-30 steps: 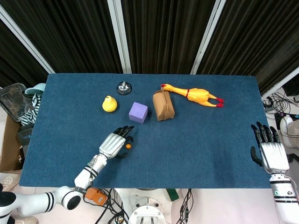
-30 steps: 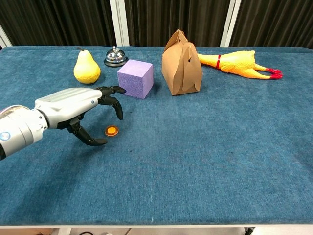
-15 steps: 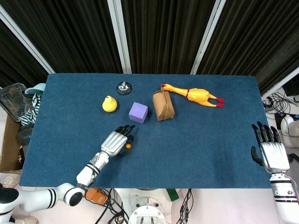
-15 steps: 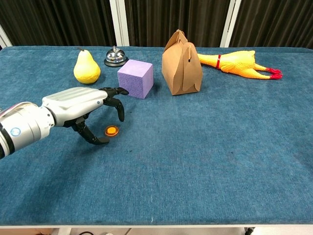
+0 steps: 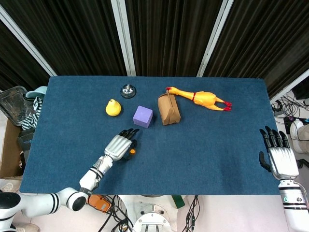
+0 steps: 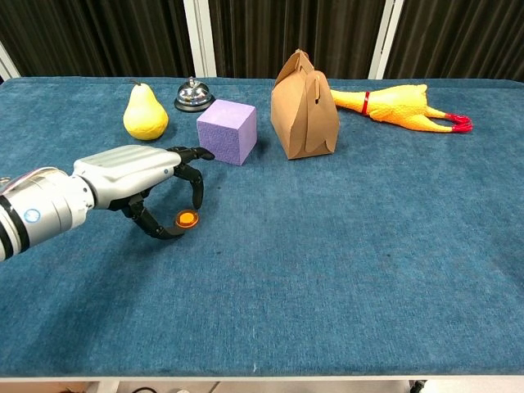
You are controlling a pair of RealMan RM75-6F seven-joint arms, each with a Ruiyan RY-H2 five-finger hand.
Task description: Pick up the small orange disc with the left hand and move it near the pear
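Note:
The small orange disc (image 6: 187, 219) lies flat on the blue table (image 6: 344, 270), seen in the head view as an orange spot (image 5: 132, 152) by my left hand's thumb. My left hand (image 6: 135, 184) arches over it, thumb under and to the left, dark fingers (image 6: 196, 192) curled down just above and to the right. The disc sits between them on the cloth, and I see no firm grip. The yellow pear (image 6: 145, 113) stands upright at the far left, well beyond the hand. My right hand (image 5: 279, 154) rests with its fingers spread at the table's right edge, holding nothing.
A purple cube (image 6: 227, 131) stands just beyond the left hand, right of the pear. A silver bell (image 6: 194, 95) sits behind the two. A brown paper bag (image 6: 304, 106) and a yellow rubber chicken (image 6: 401, 106) lie further right at the back.
My left hand has slid a little forward and lowered onto the disc, and its thumb and fingers have drawn closer around it. The disc and the right hand have not moved.

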